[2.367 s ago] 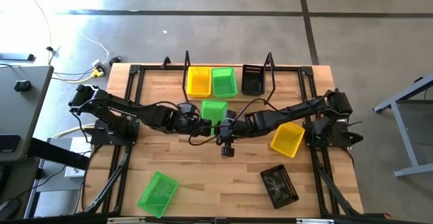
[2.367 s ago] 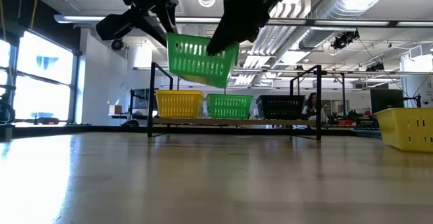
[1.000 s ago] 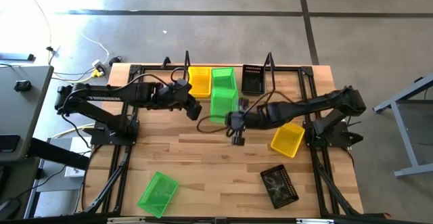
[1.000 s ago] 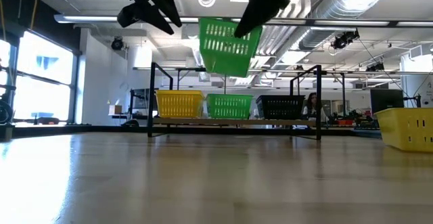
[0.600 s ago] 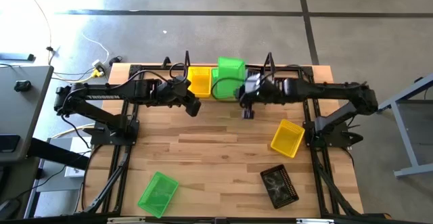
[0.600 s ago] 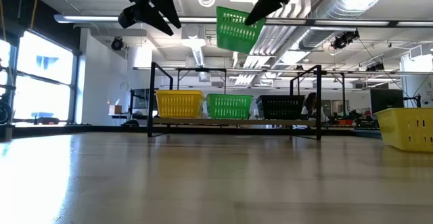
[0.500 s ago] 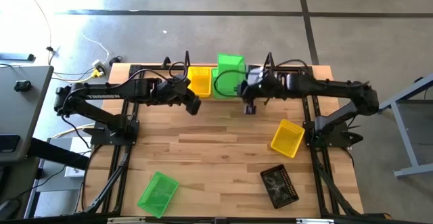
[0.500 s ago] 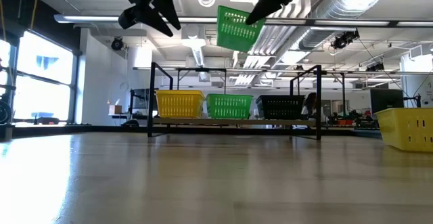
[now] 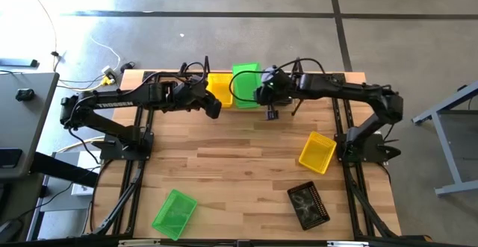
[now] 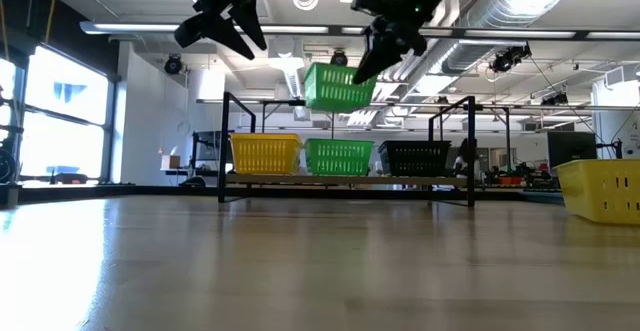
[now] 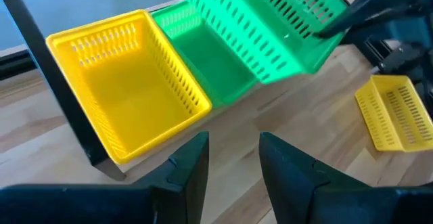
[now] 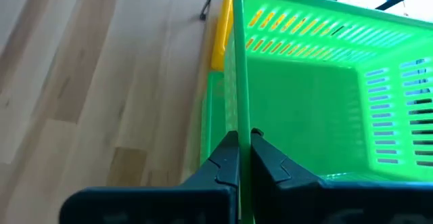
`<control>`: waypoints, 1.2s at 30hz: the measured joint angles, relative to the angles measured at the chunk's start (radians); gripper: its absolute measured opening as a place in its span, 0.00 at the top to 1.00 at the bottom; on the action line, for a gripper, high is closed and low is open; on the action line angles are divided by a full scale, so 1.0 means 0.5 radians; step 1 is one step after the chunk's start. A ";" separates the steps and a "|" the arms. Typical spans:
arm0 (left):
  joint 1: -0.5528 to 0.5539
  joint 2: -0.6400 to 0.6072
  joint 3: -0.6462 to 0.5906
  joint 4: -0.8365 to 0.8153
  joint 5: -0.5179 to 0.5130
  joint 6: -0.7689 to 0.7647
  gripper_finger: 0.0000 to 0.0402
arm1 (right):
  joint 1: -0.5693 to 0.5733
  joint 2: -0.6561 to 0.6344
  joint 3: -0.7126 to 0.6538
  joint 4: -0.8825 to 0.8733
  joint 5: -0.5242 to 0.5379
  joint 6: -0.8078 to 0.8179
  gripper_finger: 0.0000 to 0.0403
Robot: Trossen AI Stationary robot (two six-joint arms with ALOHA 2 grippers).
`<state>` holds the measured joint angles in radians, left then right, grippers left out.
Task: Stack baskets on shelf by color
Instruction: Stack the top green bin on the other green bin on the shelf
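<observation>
My right gripper (image 12: 239,158) is shut on a bright green basket (image 10: 338,87) and holds it in the air above the shelf (image 10: 350,179) at the table's far edge. On the shelf stand a yellow basket (image 10: 265,154), a green basket (image 10: 339,156) straight below the held one, and a black basket (image 10: 414,157). My left gripper (image 11: 233,160) hangs open and empty above the table, just in front of the shelf's yellow basket (image 11: 128,82). My right gripper pinches the rim of one side wall (image 12: 238,119) of the green basket, close to a corner, with one finger inside the basket and one outside. The fingers slant down at it from the table's right. The basket hangs clear of the shelf, mouth up and nearly level.
Loose on the table lie a yellow basket (image 9: 317,152) at the right, a black basket (image 9: 308,204) at the near right and a green basket (image 9: 174,212) at the near left. The shelf's black wire uprights (image 9: 297,68) rise beside the held basket.
My right gripper has swung with the green basket from above the table's middle toward the far edge, and the basket now hangs over the shelf's green basket. The wrist has rolled, and the basket, tilted before, now hangs nearly level. The gripper has stayed shut on the basket.
</observation>
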<state>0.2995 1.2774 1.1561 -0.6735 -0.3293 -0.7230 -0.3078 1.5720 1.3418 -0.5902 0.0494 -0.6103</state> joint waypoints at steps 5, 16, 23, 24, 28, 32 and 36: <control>0.014 0.001 0.000 0.000 -0.046 -0.015 0.70 | -0.014 0.127 0.000 0.007 0.005 -0.001 1.00; 0.019 0.002 0.000 -0.001 -0.051 -0.056 0.70 | -0.117 0.279 0.000 0.045 0.007 0.004 1.00; 0.019 0.002 0.000 -0.002 -0.051 -0.066 0.70 | -0.165 0.284 -0.001 0.053 -0.168 0.000 1.00; 0.019 0.002 0.000 -0.002 -0.050 -0.067 0.70 | -0.170 0.284 -0.001 0.052 -0.173 -0.001 1.00; 0.019 0.002 0.000 -0.002 -0.049 -0.092 0.70 | -0.171 0.291 -0.001 0.020 -0.192 -0.023 1.00; 0.019 0.002 0.000 -0.002 -0.045 -0.103 0.70 | -0.173 0.291 -0.001 0.034 -0.154 0.010 1.00; 0.019 0.002 0.000 -0.002 -0.045 -0.104 0.70 | -0.198 0.291 -0.001 0.042 -0.145 0.113 1.00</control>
<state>0.3092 1.2781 1.1561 -0.6746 -0.3515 -0.7750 -0.4069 1.7174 1.3415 -0.5694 -0.0230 -0.5540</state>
